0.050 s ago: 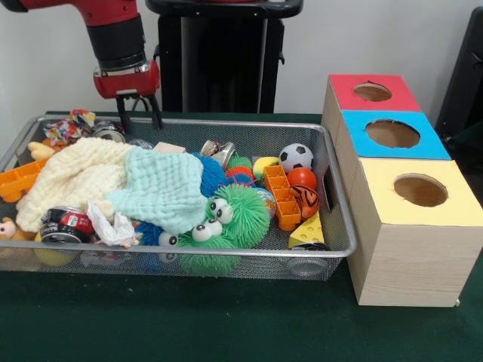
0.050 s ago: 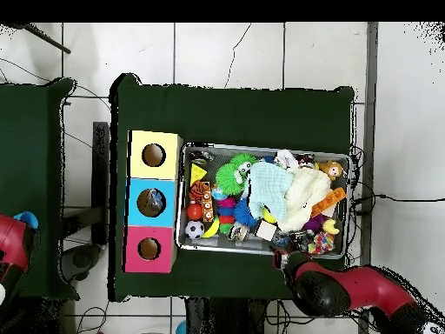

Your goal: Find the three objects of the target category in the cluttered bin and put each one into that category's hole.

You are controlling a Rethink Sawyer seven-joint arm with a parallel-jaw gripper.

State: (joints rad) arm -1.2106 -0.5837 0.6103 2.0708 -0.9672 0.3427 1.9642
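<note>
Tool (image 1: 139, 113) is hovering open and empty over the wire mesh bin's (image 1: 336, 226) far rim. Target category isn't stated; likely candidates are sitting at the box end: soccer ball (image 1: 296, 157), orange ball (image 1: 302, 178). Red hole (image 1: 372, 92), blue hole (image 1: 392, 133) and yellow hole (image 1: 420, 190) are waiting in the wooden boxes beside it. Risks: soft cream cloth (image 1: 75, 177) and mint cloth (image 1: 162, 188) are draping over the clutter, hiding items and snagging the fingers; smooth round balls are liable to roll out of a pinch; the spiky green puffer toy (image 1: 234, 219) is squashy
</note>
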